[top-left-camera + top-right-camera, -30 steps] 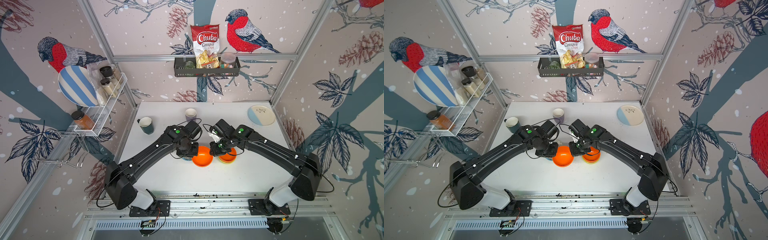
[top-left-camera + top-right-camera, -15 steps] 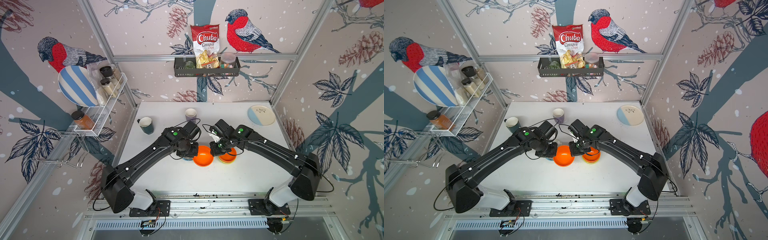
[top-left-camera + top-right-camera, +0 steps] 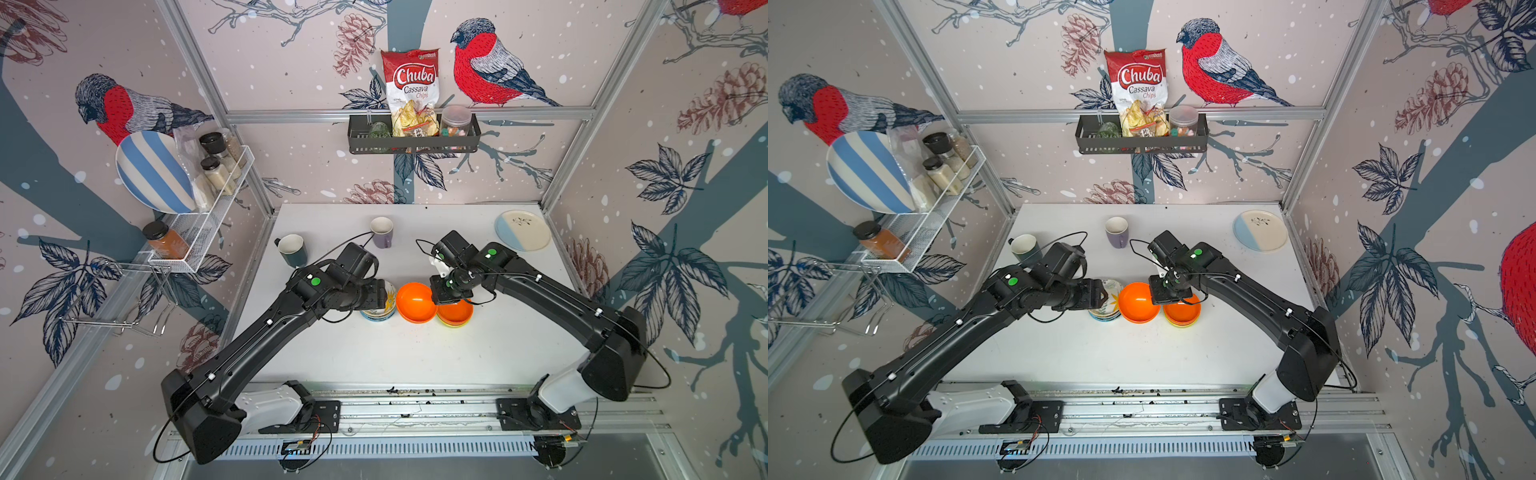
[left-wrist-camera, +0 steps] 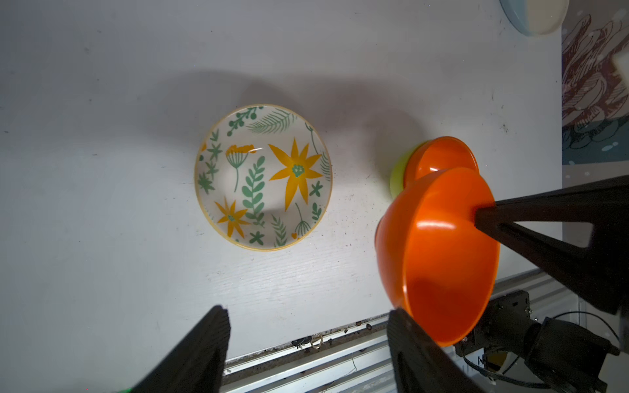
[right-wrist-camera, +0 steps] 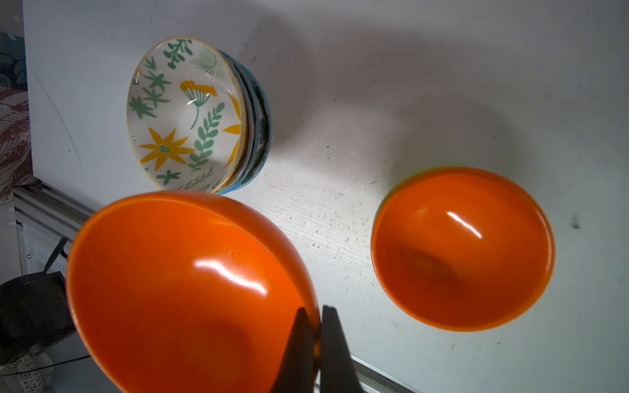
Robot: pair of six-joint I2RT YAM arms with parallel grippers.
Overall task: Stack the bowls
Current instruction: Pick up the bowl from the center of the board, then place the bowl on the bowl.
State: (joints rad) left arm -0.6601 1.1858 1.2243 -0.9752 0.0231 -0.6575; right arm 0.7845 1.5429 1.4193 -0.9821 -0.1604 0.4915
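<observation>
Bird-and-pinecone wallpaper on all the walls, with a white bench (image 3: 415,361) in the middle of it. Far left on the wall hangs a wire rack (image 3: 216,195) with a striped plate (image 3: 151,172) and some jars. On the bench, a dark mug (image 3: 292,249) sits near the back left corner, and a purple mug (image 3: 382,232) is a bit further right.

The left pincer (image 4: 308,311) has its jaws well apart and nothing between them. It hangs over the stack of patterned bowls (image 5: 190,112). The top bowl is white with green leaves and yellow flowers, and a few more are nested under it with blue rims showing. One of the left pincer's fingertips (image 4: 396,314) is right by the lip of the loose orange bowl (image 3: 415,301), but I honestly can't tell if it's touching.

That orange bowl is tipped and looks lifted off the bench, between the patterned stack and the other pile. The right pincer (image 5: 315,309) is clamped on its rim, one finger inside and one outside.

Just right of that, the second orange bowl (image 5: 463,248) is nested in the lime green bowl (image 4: 396,177), flat on the bench. A blue-and-cream plate (image 3: 523,230) sits well apart in the back right corner.
</observation>
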